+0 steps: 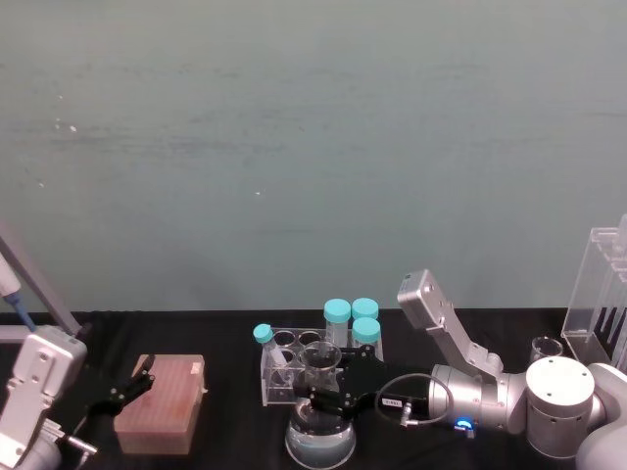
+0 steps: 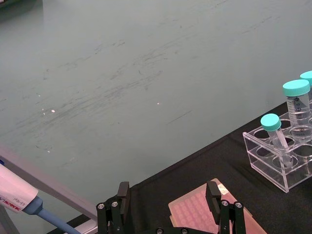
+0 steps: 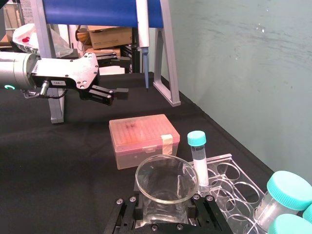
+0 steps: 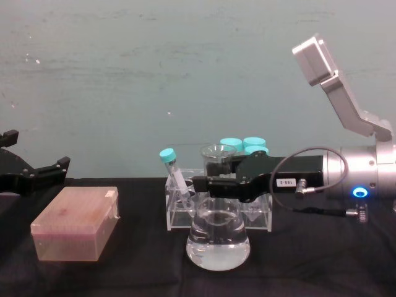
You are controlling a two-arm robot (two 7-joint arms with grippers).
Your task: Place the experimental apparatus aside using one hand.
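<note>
A large conical glass flask [image 4: 218,242] stands on the black table in front of the tube rack. My right gripper [image 4: 207,183], black and boxy with a white label, reaches in from the right and is shut on the flask's neck just below the rim. In the right wrist view the flask's mouth [image 3: 165,178] sits between the two fingers. From above, the right gripper [image 1: 328,397] lies over the flask [image 1: 319,439]. A tall acrylic stand [image 1: 594,294] and a small beaker [image 1: 546,348] are at the far right. My left gripper [image 4: 31,173] hangs open at the left, holding nothing.
A clear tube rack [image 4: 176,216] with teal-capped tubes [image 4: 243,145] stands right behind the flask. A pink tip box [image 4: 74,228] lies at the left under the left gripper. A pipette stand [image 3: 165,53] rises at the far left.
</note>
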